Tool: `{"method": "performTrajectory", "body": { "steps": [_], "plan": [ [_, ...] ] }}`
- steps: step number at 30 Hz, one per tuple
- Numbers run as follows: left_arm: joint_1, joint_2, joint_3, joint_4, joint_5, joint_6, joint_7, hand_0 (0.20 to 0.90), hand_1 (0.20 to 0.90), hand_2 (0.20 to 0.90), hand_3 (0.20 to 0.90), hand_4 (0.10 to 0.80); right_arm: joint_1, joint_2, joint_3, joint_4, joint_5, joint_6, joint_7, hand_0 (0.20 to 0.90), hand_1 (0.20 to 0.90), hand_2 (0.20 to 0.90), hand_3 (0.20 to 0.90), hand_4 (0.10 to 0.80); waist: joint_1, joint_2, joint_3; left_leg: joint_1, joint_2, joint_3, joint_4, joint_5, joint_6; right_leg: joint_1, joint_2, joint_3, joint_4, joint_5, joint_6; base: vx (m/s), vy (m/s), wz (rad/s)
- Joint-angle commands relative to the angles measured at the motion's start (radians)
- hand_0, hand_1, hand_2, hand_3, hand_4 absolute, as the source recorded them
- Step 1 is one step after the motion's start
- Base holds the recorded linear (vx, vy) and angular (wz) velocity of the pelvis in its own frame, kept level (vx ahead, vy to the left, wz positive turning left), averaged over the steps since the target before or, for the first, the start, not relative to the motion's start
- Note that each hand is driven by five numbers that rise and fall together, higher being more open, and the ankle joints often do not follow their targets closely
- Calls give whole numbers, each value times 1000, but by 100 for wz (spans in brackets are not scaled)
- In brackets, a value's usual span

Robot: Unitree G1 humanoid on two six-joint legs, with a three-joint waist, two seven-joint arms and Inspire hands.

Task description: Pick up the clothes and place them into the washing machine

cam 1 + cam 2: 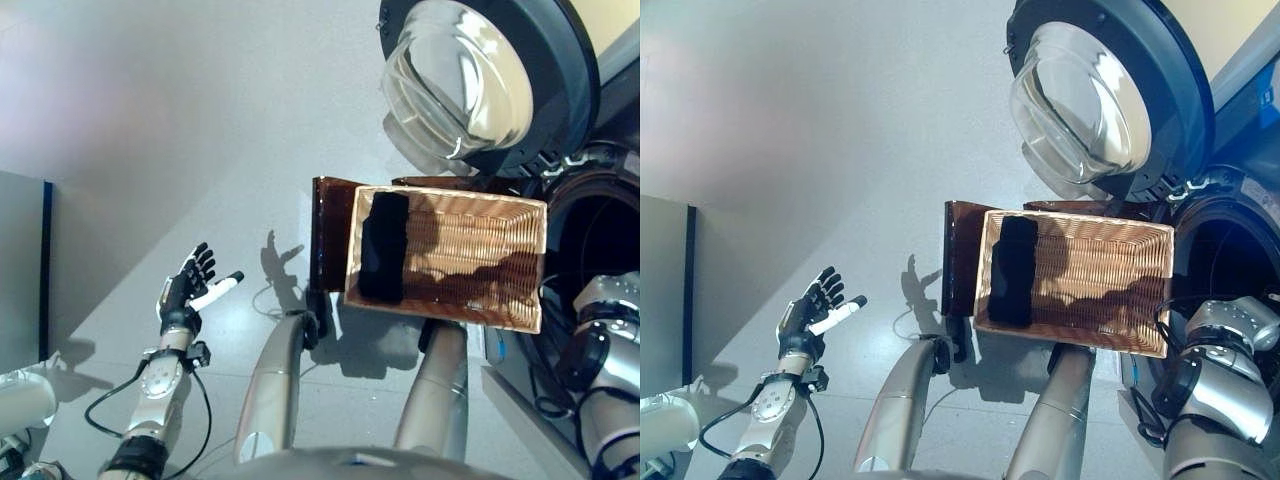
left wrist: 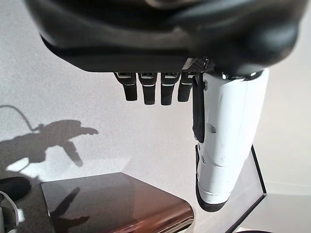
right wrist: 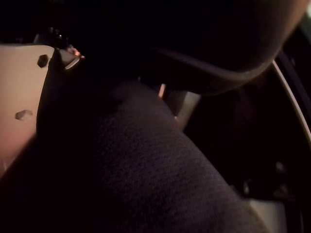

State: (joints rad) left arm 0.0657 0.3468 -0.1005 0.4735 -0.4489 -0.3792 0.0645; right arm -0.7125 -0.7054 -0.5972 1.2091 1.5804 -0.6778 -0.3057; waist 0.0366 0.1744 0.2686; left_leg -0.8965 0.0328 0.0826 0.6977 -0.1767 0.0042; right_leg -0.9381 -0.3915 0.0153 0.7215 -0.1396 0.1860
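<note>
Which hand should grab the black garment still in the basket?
Probably right. The left hand is open and free beside the basket, on the garment's side, but the right arm reaches into the washing machine drum, its hand hidden.

We see a brown stool [image 1: 328, 232] on the grey floor [image 1: 150, 120], and a grey panel [image 1: 22, 270] at far left.

Bright floor [image 1: 200, 120], hard shadows (right wrist view dark).

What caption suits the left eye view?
Wicker basket holding one dark garment beside the open washing machine door; left robot hand open.
</note>
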Motion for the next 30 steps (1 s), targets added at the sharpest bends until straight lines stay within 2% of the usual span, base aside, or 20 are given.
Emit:
{"method": "performTrajectory", "body": {
  "steps": [1, 9, 11, 13, 16, 20, 24, 26, 27, 28, 29, 30],
  "plan": [
    [29, 74, 62, -43, -20, -81, 30, 900, 900, 900, 900, 800, 38, -154, 44, 40, -56, -69, 26, 900, 900, 900, 900, 800, -33, 1, -56, 79, 20, -26, -44, -37, -46, -3, 27, 34, -14, 93, -40, 0, 0, 0],
    [28, 69, 74, -32, -14, -74, 39, 900, 900, 900, 900, 800, 45, -130, 93, 114, -116, -6, -12, 900, 900, 900, 900, 800, -29, -11, -54, 85, 20, -23, -44, -37, -45, 12, 26, 28, -20, 94, -42, 0, 0, 0],
    [26, 70, 74, -29, -7, -70, 37, 900, 900, 900, 900, 800, 50, -130, 112, 152, -145, 31, -27, 900, 900, 900, 900, 800, -27, -14, -52, 87, 20, -22, -44, -38, -45, 17, 25, 26, -23, 95, -41, 0, 0, 0],
    [28, 69, 76, -36, -7, -66, 29, 900, 900, 900, 900, 800, 43, -128, 184, 189, -221, 114, -27, 900, 900, 900, 900, 800, -21, -20, -45, 89, 22, -21, -46, -35, -44, 23, 24, 24, -29, 98, -42, 0, 0, 0],
    [35, 65, 79, -41, -8, -70, 25, 900, 900, 900, 900, 800, 49, -110, 226, 178, -286, 131, -35, 900, 900, 900, 900, 800, -21, -24, -37, 91, 22, -22, -47, -33, -43, 28, 24, 22, -36, 102, -42, 0, 0, 0],
    [43, 57, 73, -42, -11, -80, 28, 900, 900, 900, 900, 800, 80, -33, 295, 151, -413, 149, -59, 900, 900, 900, 900, 800, -21, -31, -22, 92, 21, -20, -47, -28, -42, 34, 24, 18, -42, 109, -43, 0, 0, 0],
    [42, 48, 76, -44, 3, -100, 42, 900, 900, 900, 900, 800, 128, 49, 444, 93, -687, 189, -119, 900, 900, 900, 900, 800, -26, -40, -7, 89, 21, -18, -46, -22, -39, 35, 26, 18, -49, 118, -46, 0, 0, 0],
    [43, 41, 78, -41, 8, -107, 48, 900, 900, 900, 900, 800, 159, 109, 501, 24, -742, 191, -96, 900, 900, 900, 900, 800, -32, -46, -2, 85, 21, -17, -42, -21, -38, 32, 28, 19, -49, 122, -47, 49, 2, -1],
    [44, 38, 81, -37, 8, -110, 47, 900, 900, 900, 900, 800, 176, 142, 534, -11, -765, 194, -79, 900, 900, 900, 900, 800, -31, -48, -5, 92, 23, -24, -30, -55, -44, 39, 31, 23, -34, 90, -38, 98, -6, -2],
    [48, 36, 88, -35, 9, -112, 48, 900, 900, 900, 900, 800, 196, 161, 559, -54, -798, 198, -73, 900, 900, 900, 900, 800, -32, -52, -3, 90, 25, -25, -27, -55, -43, 40, 33, 22, -35, 91, -39, 0, 0, 0],
    [49, 34, 92, -35, 8, -112, 48, 900, 900, 900, 900, 800, 219, 177, 602, -122, -860, 204, -68, 900, 900, 900, 900, 800, -36, -58, 4, 80, 24, -17, -38, -18, -38, 35, 31, 17, -57, 129, -49, -9, 4, -5],
    [55, 32, 96, -34, 11, -111, 45, 900, 900, 900, 900, 800, 242, 192, 655, -183, -924, 218, -60, 900, 900, 900, 900, 800, -35, -62, -1, 91, 28, -24, -30, -51, -43, 44, 35, 20, -43, 98, -40, -112, 13, -5]
  ]
}}
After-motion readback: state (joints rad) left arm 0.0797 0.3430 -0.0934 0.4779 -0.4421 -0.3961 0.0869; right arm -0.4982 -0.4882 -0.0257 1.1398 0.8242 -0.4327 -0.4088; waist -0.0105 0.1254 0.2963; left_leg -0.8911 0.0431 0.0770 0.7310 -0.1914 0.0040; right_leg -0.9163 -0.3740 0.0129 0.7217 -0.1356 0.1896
